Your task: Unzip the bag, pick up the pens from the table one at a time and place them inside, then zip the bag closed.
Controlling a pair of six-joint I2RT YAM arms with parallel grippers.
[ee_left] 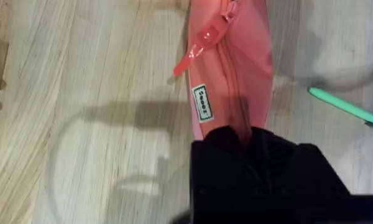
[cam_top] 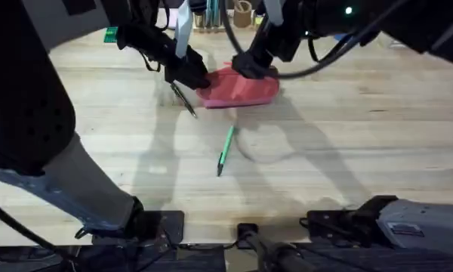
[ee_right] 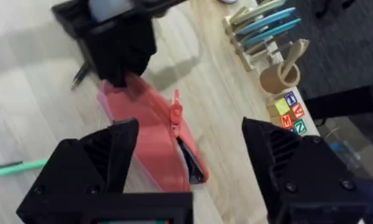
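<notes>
**Kid:** Left claw [cam_top: 187,74] first! What is it doing?

**Helper:** It is down at the left end of the pink bag [cam_top: 238,88]. Its black fingers are pressed on that end of the bag. You can see it best from the left wrist, where the pink cloth goes right under the fingers [ee_left: 248,155].

**Kid:** What is next to it?

**Helper:** A black pen [cam_top: 183,98] lies on the table [cam_top: 362,143], just by the left claw and near the bag's left end.

**Kid:** And the bag?

**Helper:** It lies flat in the far middle of the table. Its zipper runs along the top. A pink pull tab [ee_left: 198,50] hangs off to one side. From the right wrist, the end away from the left claw looks a little bit open, with a dark gap.

**Kid:** Where is the green pen [cam_top: 225,150]?

**Helper:** On the table, nearer to us than the bag and apart from it.

**Kid:** And the right claw [cam_top: 251,66]?

**Helper:** It is over the right part of the bag. Its two fingers are spread wide, with the bag showing between them.

**Kid:** What is past the bag?

**Helper:** A wooden rack of teal sticks [ee_right: 264,28] and some letter blocks [ee_right: 289,113].
</notes>
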